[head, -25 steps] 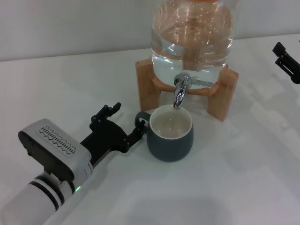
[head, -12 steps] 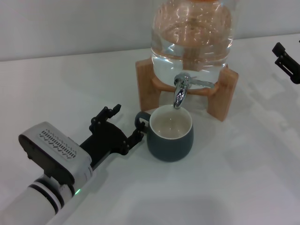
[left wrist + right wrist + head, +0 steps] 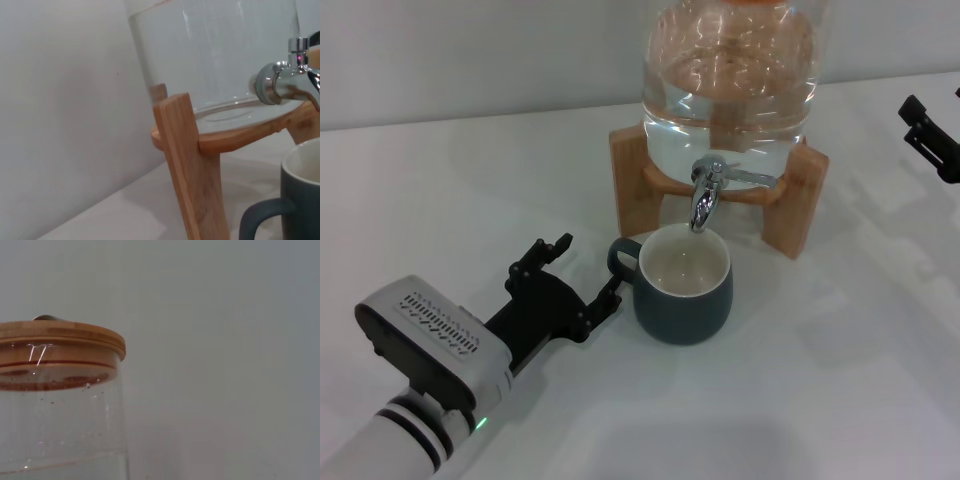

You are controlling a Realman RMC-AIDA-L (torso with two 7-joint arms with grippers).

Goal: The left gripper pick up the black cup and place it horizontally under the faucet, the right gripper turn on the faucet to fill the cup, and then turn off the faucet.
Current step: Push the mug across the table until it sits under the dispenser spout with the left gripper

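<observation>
The black cup stands upright on the white table, its cream inside right below the spout of the chrome faucet. The cup's handle points toward my left gripper, which lies open just left of it, one fingertip close to the handle but holding nothing. The left wrist view shows the cup and the faucet up close. My right gripper hangs at the far right edge, well away from the faucet's lever. No water runs from the spout.
The big clear water jug rests on a tan wooden stand behind the cup; its leg shows in the left wrist view. The right wrist view shows the jug's wooden lid. The white table stretches in front of the cup.
My left arm has drawn back a little toward the lower left, away from the cup, with its fingers still open. The cup has stayed put under the faucet.
</observation>
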